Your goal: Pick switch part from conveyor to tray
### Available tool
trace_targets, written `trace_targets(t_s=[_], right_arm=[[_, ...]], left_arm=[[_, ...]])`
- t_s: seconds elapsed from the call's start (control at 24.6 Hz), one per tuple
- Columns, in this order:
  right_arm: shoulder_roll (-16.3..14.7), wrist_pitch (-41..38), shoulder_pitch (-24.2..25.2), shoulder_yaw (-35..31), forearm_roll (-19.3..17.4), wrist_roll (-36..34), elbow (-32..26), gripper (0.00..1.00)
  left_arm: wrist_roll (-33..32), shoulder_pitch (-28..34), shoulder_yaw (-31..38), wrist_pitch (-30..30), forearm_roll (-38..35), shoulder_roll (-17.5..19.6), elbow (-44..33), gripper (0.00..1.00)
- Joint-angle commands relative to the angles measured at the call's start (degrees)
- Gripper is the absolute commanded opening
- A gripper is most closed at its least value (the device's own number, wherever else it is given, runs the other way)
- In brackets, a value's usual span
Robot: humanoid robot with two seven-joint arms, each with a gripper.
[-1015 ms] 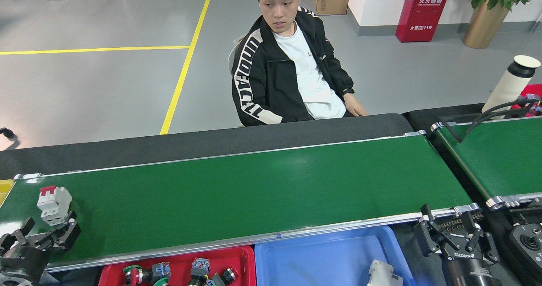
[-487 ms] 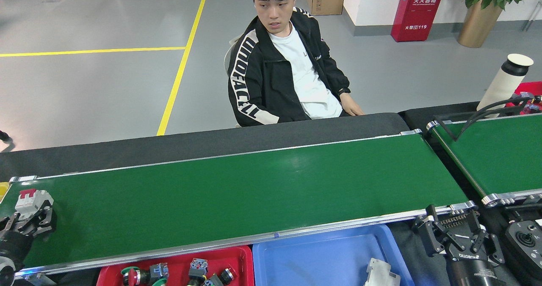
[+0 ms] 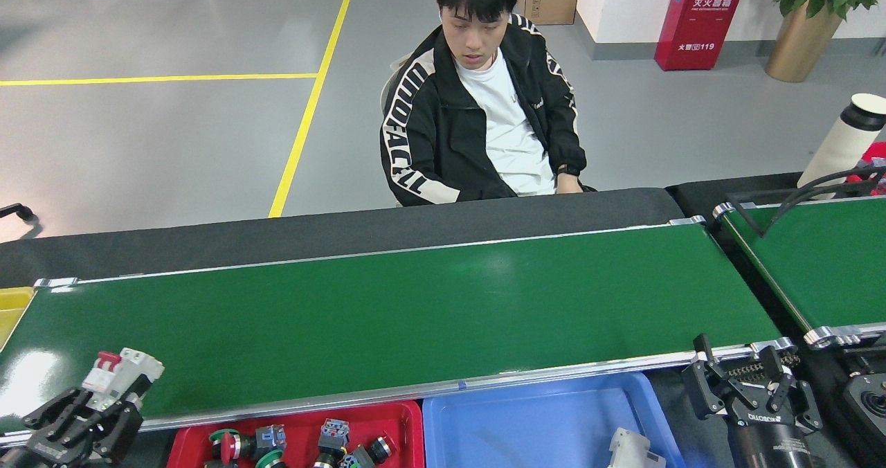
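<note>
Black multi-fingered right hand point(image 3: 754, 392) bears white lettering.

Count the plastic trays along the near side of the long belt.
2: a red tray at lower left holding buttons, and a blue tray right of it. A yellow edge at far left may be another.

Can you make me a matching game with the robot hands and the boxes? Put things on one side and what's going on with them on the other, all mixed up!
Things:
1. left gripper
2. right gripper
3. red tray
4. blue tray

States:
A. holds a white part near its right corner
B. open, holding nothing
C. holds several small button parts
D. shut on a white switch part with a red lever

Pairs: 1-D, 2-B, 3-C, 4-A
</note>
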Motion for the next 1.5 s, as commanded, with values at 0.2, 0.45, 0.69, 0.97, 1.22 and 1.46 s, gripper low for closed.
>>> trace_targets(t_s=[0.2, 0.45, 0.69, 0.97, 1.22, 1.46], right_arm=[[0.22, -0.81, -2.47, 4.59, 0.08, 0.37, -0.6, 0.99], [1.54, -1.07, -3.96, 5.29, 0.08, 0.37, -0.25, 0.99], [1.27, -1.07, -4.93, 8.02, 0.08, 0.37, -0.25, 0.99], [1.27, -0.99, -5.19, 8.02, 0.08, 0.37, -0.25, 0.99], [1.27, -0.81, -4.93, 8.02, 0.08, 0.37, -0.25, 0.99], [1.89, -0.55, -5.01, 8.02, 0.16, 0.37, -0.34, 0.99]], left_arm=[[-4.52, -6.61, -17.27, -0.68, -10.24, -4.78, -9.69, 0.04], [-5.22, -14.78, -37.65, -0.68, -21.84, -8.91, -9.6, 0.06], [-9.35, -14.61, -49.0, -0.68, -33.62, -19.36, -9.34, 0.17], [-9.26, -13.29, -48.21, -0.68, -36.52, -20.33, -9.16, 1.0], [-9.0, -12.24, -32.84, -0.68, -32.05, -21.83, -9.42, 1.0], [-9.17, -9.78, -2.68, -0.68, -17.89, -18.75, -9.07, 1.0]])
